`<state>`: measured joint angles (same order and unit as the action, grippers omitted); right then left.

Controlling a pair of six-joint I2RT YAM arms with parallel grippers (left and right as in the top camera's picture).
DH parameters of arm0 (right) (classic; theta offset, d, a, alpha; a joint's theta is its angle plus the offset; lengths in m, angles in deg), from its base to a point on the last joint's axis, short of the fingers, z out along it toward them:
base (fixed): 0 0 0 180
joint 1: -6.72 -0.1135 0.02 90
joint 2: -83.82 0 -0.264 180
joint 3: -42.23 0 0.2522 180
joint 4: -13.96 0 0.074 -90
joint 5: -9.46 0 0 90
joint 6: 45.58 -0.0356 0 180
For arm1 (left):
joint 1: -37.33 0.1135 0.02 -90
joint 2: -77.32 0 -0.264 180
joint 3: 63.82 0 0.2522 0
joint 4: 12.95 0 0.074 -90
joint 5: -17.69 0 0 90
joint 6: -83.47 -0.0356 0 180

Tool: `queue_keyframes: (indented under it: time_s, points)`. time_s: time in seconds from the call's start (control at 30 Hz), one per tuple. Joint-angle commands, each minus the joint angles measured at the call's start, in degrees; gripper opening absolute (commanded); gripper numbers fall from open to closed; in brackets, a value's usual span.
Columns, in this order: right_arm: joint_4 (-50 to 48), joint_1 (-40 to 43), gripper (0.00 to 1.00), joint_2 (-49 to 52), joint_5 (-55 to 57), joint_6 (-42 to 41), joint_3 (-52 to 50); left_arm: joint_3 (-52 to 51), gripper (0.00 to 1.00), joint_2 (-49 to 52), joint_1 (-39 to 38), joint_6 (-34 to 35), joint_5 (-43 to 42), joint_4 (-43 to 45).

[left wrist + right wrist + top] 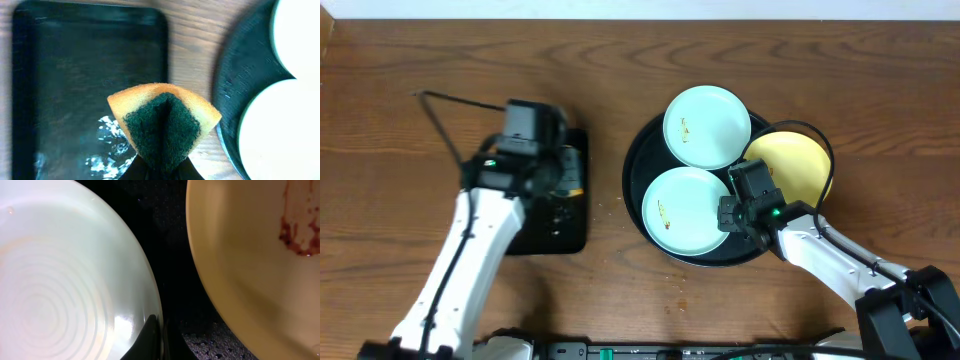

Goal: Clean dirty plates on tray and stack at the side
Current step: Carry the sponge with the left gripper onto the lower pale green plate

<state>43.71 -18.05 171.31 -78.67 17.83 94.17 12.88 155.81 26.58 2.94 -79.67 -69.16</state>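
- The sponge [165,125] is sitting nearest the lens, folded into a wedge. Its narrow end is caught in the left gripper [161,172], whose jaws are closed on it. The wide end is fanning away from the jaws, with coarse dark green scouring fibre inside and soft yellow foam outside.
- It is hanging over the right edge of the glossy rectangular black tray [555,230], left of the desk's [400,80] centre.
- The right gripper [161,340] is sitting with its jaws closed at the right rim of the near blue plate [685,210]. Whether the rim is pinched between them cannot be told.
- The round black tray [632,175], matt with a raised rim, is lying right of the desk's centre.
- All three plates are round, smooth and lying face up, so none has a long axis.
- The far blue plate [707,125] is overlapping the tray's far rim; both blue plates are carrying small orange specks.
- The near one is showing fine concentric rings.
- The yellow plate [795,165] is overhanging the tray's right rim and carrying a reddish-brown smear [300,230].
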Motion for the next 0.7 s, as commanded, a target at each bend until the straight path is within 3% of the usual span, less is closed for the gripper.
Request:
queue_keyframes:
  time_s: [0.0, 0.23, 0.5, 0.67]
  points:
    - [0.07, -0.04, 0.01, 0.28, 0.87, 0.11, -0.37, 1.18, 0.08, 4.87, -5.22, -1.79, -1.09, 2.08]
    - [0.11, -0.04, 0.01, 0.28, 0.87, 0.55, -0.37, 2.67, 0.08, 14.69, -14.97, -2.54, -2.38, 8.52]
    - [0.09, -0.07, 0.01, 0.28, 0.87, 0.55, -0.37, 23.47, 0.07, 25.68, -20.0, -6.49, -4.02, -11.1]
    - [0.2, -0.04, 0.01, 0.28, 0.87, 0.55, -0.37, 25.35, 0.07, 26.84, -22.4, -7.87, -3.98, -11.26]
